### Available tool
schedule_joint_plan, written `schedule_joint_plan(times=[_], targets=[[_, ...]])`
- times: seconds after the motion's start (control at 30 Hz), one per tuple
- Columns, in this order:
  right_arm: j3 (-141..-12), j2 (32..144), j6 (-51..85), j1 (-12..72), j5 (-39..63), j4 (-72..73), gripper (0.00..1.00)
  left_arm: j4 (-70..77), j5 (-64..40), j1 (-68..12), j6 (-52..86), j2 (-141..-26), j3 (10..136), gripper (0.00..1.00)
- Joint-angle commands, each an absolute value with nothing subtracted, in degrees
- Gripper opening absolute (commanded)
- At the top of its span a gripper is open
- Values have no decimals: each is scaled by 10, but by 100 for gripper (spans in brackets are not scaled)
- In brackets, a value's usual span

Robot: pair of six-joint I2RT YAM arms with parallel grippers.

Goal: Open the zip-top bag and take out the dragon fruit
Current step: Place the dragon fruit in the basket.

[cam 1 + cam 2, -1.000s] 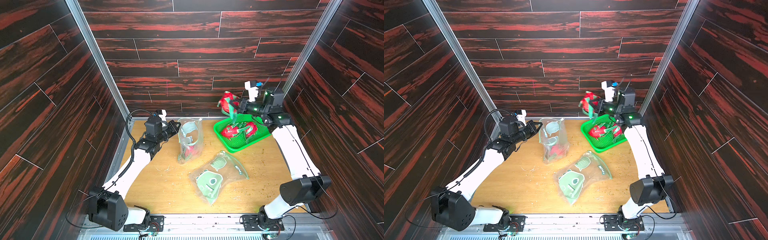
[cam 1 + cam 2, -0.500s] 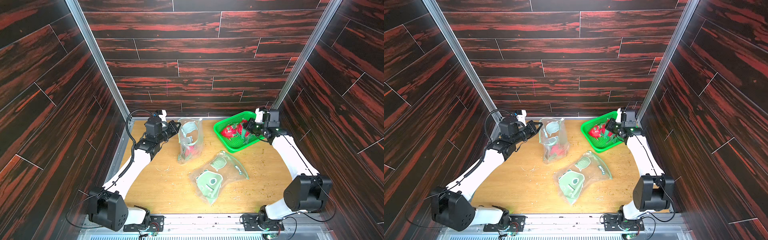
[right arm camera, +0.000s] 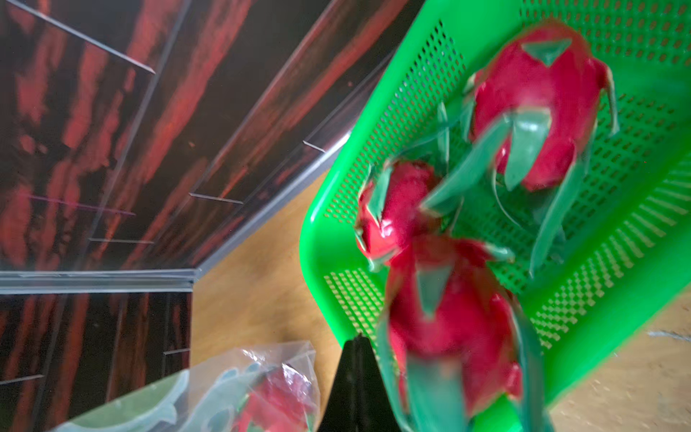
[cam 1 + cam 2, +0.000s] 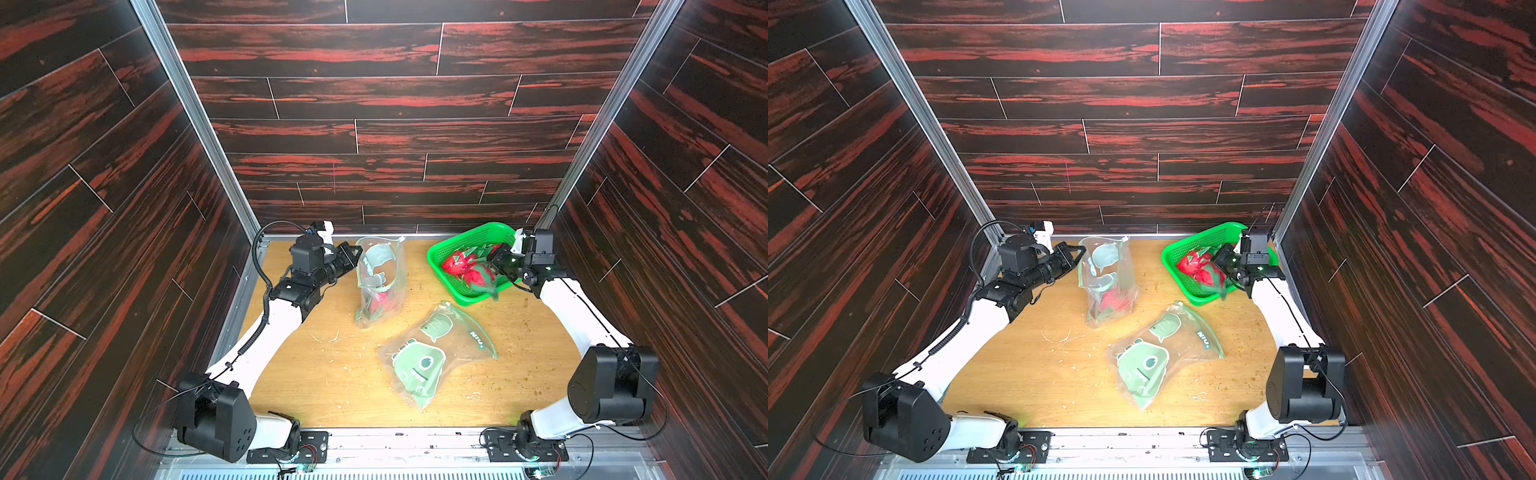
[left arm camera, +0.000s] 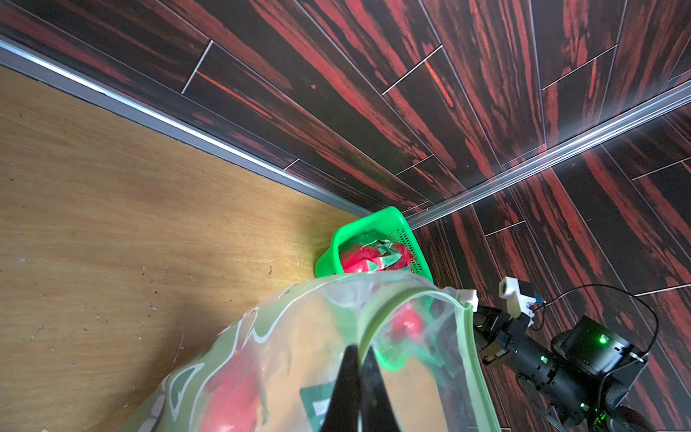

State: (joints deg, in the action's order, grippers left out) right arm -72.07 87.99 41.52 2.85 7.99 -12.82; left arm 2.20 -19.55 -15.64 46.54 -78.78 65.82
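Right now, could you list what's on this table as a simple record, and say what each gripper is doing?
Standing bag: upright, mouth open, rim pinched by the shut left gripper
Inside it: one dragon fruit
Green basket: far right corner, three dragon fruits in it
Right gripper: shut, over the basket beside the nearest fruit; whether it grips a leaf is unclear
Flat bag: lying on the table, looks empty

Basket (image 4: pixel 453 243): dragon fruits (image 4: pixel 457 262) inside. Standing bag (image 4: pixel 380 270), dragon fruit (image 4: pixel 380 301) within, left of basket. Flat bag (image 4: pixel 436 353) before basket.
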Motion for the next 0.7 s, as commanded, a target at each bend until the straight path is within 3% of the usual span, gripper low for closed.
schedule_joint_plan(times=[0.0, 0.27, 0.67], targets=[[-696, 875, 453, 26, 103, -74, 0, 34, -204, -153, 463, -780, 654, 0], [-679, 904, 485, 26, 125, -51, 0, 35, -209, -153, 463, -785, 658, 0], [-718, 920, 428, 26, 143, -106, 2, 34, -213, -153, 461, -790, 664, 0]])
